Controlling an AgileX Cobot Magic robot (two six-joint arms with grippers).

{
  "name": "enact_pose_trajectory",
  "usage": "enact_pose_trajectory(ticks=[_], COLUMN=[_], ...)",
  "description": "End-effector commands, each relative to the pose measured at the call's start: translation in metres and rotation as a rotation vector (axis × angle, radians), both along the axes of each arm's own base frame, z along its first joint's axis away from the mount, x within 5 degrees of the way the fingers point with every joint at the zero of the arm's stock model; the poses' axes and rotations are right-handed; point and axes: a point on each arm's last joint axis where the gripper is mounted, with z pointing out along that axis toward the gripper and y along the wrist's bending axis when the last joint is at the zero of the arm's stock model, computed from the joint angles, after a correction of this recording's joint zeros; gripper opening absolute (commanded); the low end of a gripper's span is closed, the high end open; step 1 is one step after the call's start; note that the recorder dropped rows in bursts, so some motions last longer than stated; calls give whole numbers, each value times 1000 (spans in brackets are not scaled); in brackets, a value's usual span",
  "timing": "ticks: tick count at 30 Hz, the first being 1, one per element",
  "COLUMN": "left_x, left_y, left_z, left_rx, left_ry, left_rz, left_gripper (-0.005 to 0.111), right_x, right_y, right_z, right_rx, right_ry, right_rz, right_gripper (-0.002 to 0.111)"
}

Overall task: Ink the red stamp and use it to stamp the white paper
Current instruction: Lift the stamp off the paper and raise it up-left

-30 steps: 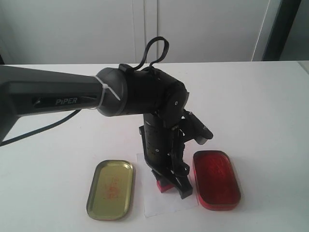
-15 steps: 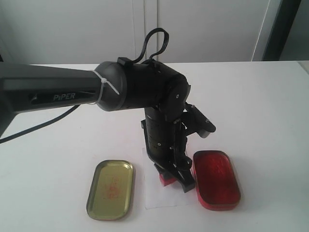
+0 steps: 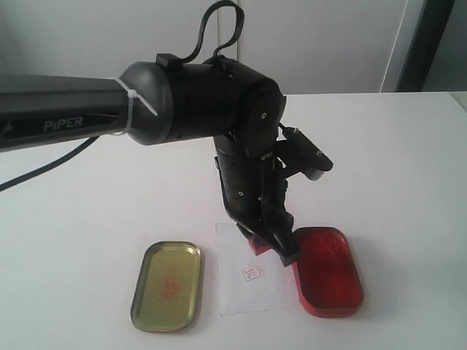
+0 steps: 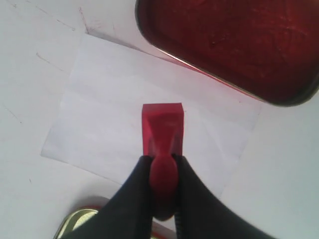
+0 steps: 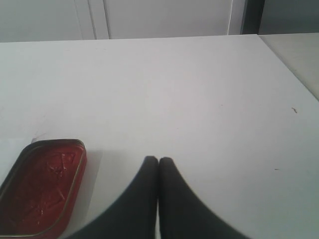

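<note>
Black right jaws are pressed together and empty, on the near side of the red ink-pad tin (image 5: 42,186). The tin lies at the right edge of the white paper (image 3: 237,295), with a gold lid (image 3: 167,286) to the paper's left. The paper bears a small red print (image 3: 252,273). Beyond the print, the left jaws clamp the red stamp (image 3: 257,246) by its handle, over the paper.

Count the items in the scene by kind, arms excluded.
Stamps: 1 (red stamp)
Paper sheets: 1 (white paper)
Tin halves: 2 (red ink-pad tin, gold lid)
Total: 4
</note>
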Motion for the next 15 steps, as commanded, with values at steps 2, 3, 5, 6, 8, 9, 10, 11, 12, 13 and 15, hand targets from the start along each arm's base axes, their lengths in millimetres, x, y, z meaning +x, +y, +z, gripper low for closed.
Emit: enact_pose_trajectory(ticks=[2, 3, 5, 6, 8, 9, 10, 11, 12, 13, 15], left_x=[-2, -1, 4, 7, 15, 18, 23, 26, 29, 33, 42], left_y=[1, 1, 4, 7, 12, 15, 18, 20, 22, 25, 32], left_z=[7, 7, 7, 7, 8, 9, 10, 11, 12, 13, 16], left_rx=[-17, -25, -58, -82, -121, -144, -178, -203, -228, -258, -311], left_ry=[15, 25, 69, 99, 142, 167, 195, 214, 231, 248, 289], left_rz=[13, 22, 60, 82, 101, 111, 112, 108, 105, 105, 124], left_gripper=[0, 0, 0, 0, 0, 0, 0, 0, 0, 0, 0], right_x=[0, 0, 0, 0, 0, 0, 0, 0, 0, 0, 0], right_y=[0, 0, 0, 0, 0, 0, 0, 0, 0, 0, 0], right_z=[0, 0, 0, 0, 0, 0, 0, 0, 0, 0, 0], right_rx=[-7, -7, 21, 21, 21, 21, 21, 21, 21, 21, 21], right_ry=[-16, -16, -15, -15, -15, -15, -15, -15, -15, -15, -15], right_rz=[-3, -3, -11, -11, -11, -11, -11, -11, -11, -11, -11], right_gripper=[0, 0, 0, 0, 0, 0, 0, 0, 0, 0, 0])
